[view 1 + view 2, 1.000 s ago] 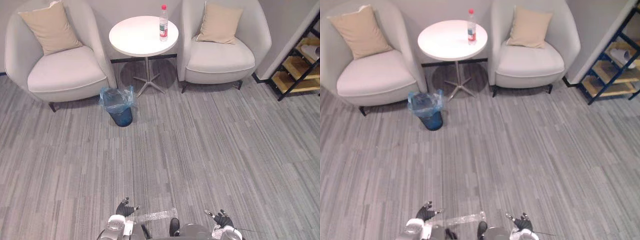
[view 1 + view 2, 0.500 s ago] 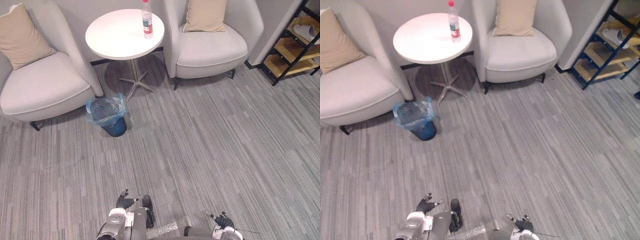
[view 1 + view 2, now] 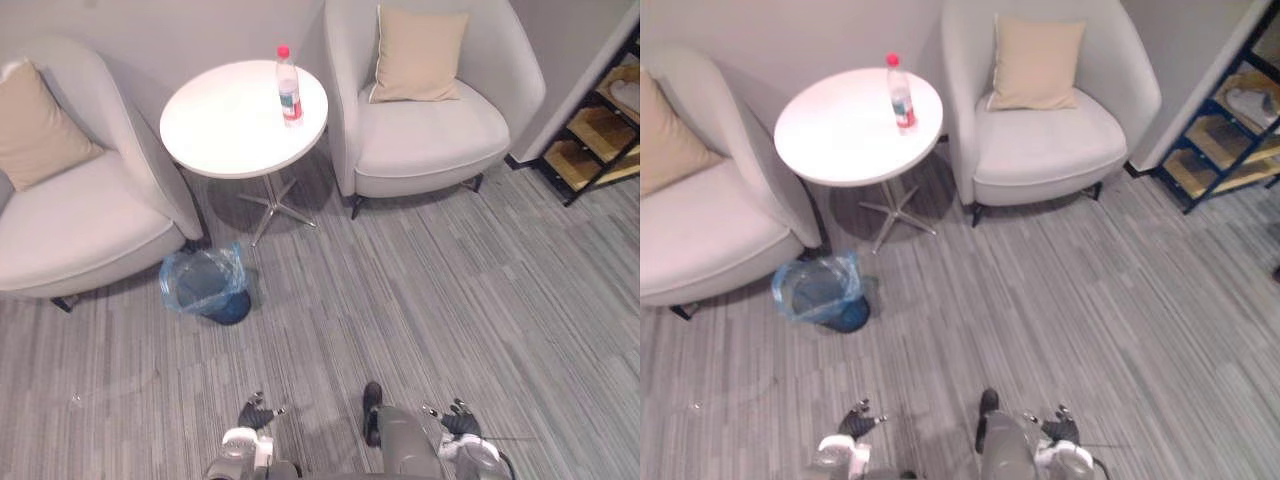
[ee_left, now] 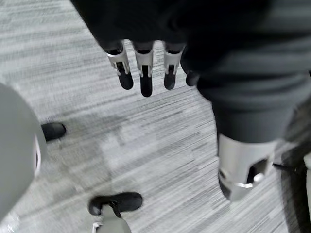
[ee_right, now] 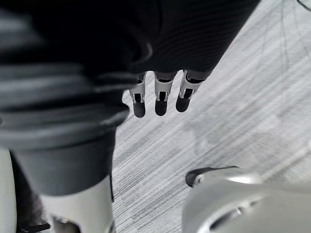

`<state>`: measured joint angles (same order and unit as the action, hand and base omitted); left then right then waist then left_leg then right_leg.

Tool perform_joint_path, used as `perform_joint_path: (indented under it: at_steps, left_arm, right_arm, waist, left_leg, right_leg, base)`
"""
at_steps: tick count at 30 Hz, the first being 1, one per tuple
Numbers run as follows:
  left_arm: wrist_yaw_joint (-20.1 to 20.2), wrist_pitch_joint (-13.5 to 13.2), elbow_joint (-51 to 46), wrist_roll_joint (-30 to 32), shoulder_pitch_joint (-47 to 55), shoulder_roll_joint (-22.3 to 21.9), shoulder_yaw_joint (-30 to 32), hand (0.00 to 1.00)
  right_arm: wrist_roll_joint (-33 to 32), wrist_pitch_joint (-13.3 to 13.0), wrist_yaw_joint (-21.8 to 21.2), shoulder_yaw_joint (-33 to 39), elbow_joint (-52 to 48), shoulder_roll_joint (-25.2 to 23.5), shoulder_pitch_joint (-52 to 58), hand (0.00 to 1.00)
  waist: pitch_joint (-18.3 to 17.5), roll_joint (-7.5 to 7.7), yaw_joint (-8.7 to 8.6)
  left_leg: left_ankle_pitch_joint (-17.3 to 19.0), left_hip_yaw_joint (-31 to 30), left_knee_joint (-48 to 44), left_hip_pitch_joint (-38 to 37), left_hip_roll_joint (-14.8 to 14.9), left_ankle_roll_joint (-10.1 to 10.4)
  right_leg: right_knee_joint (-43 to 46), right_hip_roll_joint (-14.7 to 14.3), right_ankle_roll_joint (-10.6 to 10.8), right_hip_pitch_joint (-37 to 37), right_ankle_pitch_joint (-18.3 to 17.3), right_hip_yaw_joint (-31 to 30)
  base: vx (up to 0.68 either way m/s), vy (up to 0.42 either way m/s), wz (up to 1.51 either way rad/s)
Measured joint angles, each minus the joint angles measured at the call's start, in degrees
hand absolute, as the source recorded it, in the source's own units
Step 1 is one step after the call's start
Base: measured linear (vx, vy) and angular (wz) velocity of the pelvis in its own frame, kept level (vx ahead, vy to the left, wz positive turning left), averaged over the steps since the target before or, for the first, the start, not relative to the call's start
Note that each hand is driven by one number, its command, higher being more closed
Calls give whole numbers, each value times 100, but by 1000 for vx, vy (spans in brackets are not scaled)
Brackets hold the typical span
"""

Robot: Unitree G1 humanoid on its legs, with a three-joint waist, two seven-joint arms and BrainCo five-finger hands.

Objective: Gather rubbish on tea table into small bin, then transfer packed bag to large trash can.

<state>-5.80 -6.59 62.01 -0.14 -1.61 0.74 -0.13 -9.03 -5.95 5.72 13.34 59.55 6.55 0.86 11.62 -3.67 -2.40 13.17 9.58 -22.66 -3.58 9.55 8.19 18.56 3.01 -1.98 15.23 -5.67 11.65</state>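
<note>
The left hand (image 4: 218, 58), under its dark ribbed cover, hangs above the grey striped carpet floor (image 4: 160, 150), its silver dark-tipped fingers (image 4: 144, 77) straight and relaxed, thumb (image 4: 240, 170) apart from them, grasping nothing.

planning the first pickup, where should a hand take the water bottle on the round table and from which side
Wrap the bottle round its labelled middle, coming side-on from the near edge of the table. It stands upright, slim and round, so fingers and thumb should close about it. The tabletop before it is bare, while an armchair crowds its right side.
</note>
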Motion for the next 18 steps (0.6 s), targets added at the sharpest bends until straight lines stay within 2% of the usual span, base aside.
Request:
perform_joint_path:
  at_steps: [1, 2, 4, 6, 7, 8, 9, 10, 11, 12, 13, 14, 15, 16, 17, 18]
  left_arm:
    - [11, 4, -103, -3, 32, -73, 254, 0]
    - [21, 0, -213, -6, 49, -87, 362, 0]
    - [15, -16, -358, -15, 67, -88, 381, 0]
    - [12, -42, -443, -40, 58, -144, 397, 0]
    - [12, -51, -496, -122, 47, -153, 394, 0]
    - [6, -47, -517, -135, 35, -151, 367, 0]
    - [2, -47, -515, -144, 30, -150, 354, 0]
    - [-3, -45, -500, -165, 27, -151, 330, 0]
    - [-9, -50, -494, -170, 26, -145, 312, 0]
    - [-15, -55, -448, -170, 0, -89, 308, 0]
    - [-14, -52, -420, -170, -18, -69, 307, 0]
    - [-5, -42, -349, -169, -24, 54, 300, 0]
    - [-5, -48, -340, -169, -33, 76, 299, 0]
    - [-3, -47, -293, -171, -60, 87, 297, 0]
    - [-2, -44, -282, -171, -60, 87, 294, 0]
    - [-1, -32, -229, -171, -54, 97, 279, 0]
  right_arm:
    - [-5, -6, 2, -52, -29, -28, 122, 0]
    - [-10, -6, 10, -54, -70, -45, 189, 0]
    - [-33, -14, 33, -25, -232, -108, 325, 0]
    - [-109, -21, 58, 18, -262, -151, 371, 0]
    - [-109, -18, 61, 20, -252, -162, 370, 0]
    - [-107, -14, 63, 31, -237, -178, 360, 0]
    - [-108, -13, 64, 43, -234, -182, 355, 0]
    - [-104, -11, 67, 82, -209, -186, 347, 0]
    - [-103, -10, 67, 127, -175, -186, 343, 0]
    - [-97, 0, 70, 122, -63, -178, 302, 0]
    - [-98, -1, 72, 119, -25, -201, 276, 0]
    - [-71, -1, 51, 97, 25, -337, 247, 0]
    - [-50, -2, 46, 98, 42, -355, 247, 0]
    - [9, 2, 38, 101, 73, -347, 226, 0]
    - [27, 2, 29, 97, 79, -336, 216, 0]
    - [41, -2, 1, 98, 78, -333, 172, 0]
  waist:
    - [60, 67, 18]
    - [81, 84, 57]
    - [95, 116, 160]
    - [99, 124, 178]
    - [98, 125, 216]
    - [96, 133, 249]
    - [99, 135, 253]
    - [98, 128, 258]
    - [93, 110, 290]
    - [91, 131, 392]
    - [73, 171, 398]
    - [-18, 379, 374]
    - [-29, 403, 380]
    - [-37, 421, 397]
    - [-38, 420, 404]
    - [-41, 415, 402]
  left_leg:
    - [-188, -36, -1479, 575, 294, 45]
    - [-184, 47, -2221, 816, 467, -18]
    - [-118, 390, -2750, 1152, 688, -106]
    - [-31, 689, -2499, 1511, 696, -241]
    - [-17, 837, -1945, 1672, 593, -262]
    - [-90, 852, -876, 1753, 292, -261]
    - [-156, 845, -535, 1750, 194, -245]
    - [-510, 814, 536, 1723, -121, -217]
    - [-921, 720, 1130, 1704, -290, -220]
    - [-1489, 646, 1350, 1499, -418, -477]
    - [-1441, 671, 1347, 1452, -478, -571]
    - [-1057, 730, 967, 1593, -606, -743]
    - [-934, 750, 820, 1628, -618, -760]
    - [-655, 882, 656, 1535, -652, -788]
    - [-594, 890, 658, 1475, -677, -798]
    - [-444, 949, 747, 1209, -771, -819]
  right_leg:
    - [-122, -48, -66, -422, -164, 106]
    - [-157, -70, -96, -655, -280, 142]
    - [-267, -88, -109, -1047, -446, 185]
    - [-528, -90, -32, -1352, -506, 206]
    - [-707, -87, 22, -1494, -501, 205]
    - [-844, -41, 138, -1608, -486, 194]
    - [-875, -24, 175, -1656, -495, 186]
    - [-928, 31, 273, -1742, -557, 149]
    - [-925, 41, 307, -1789, -582, 89]
    - [-921, 66, 460, -1910, -689, -99]
    - [-906, 108, 489, -1950, -722, -135]
    - [-832, 302, 582, -1928, -822, -250]
    - [-757, 340, 614, -1916, -849, -312]
    - [-188, 447, 764, -1747, -939, -511]
    - [83, 482, 802, -1657, -961, -579]
    - [1084, 619, 970, -1309, -936, -699]
  base:
    - [250, -216, 38]
    - [231, -139, 19]
    - [243, -106, 0]
    - [205, -44, 8]
    - [292, 46, -1]
    - [253, 51, -4]
    - [386, 134, -5]
    - [297, 128, -9]
    - [464, 206, -35]
    - [322, 149, -35]
    - [510, 191, -31]
    - [427, 148, -4]
    - [522, 198, -12]
    - [336, 155, -16]
    - [398, 201, -27]
    - [371, 181, -22]
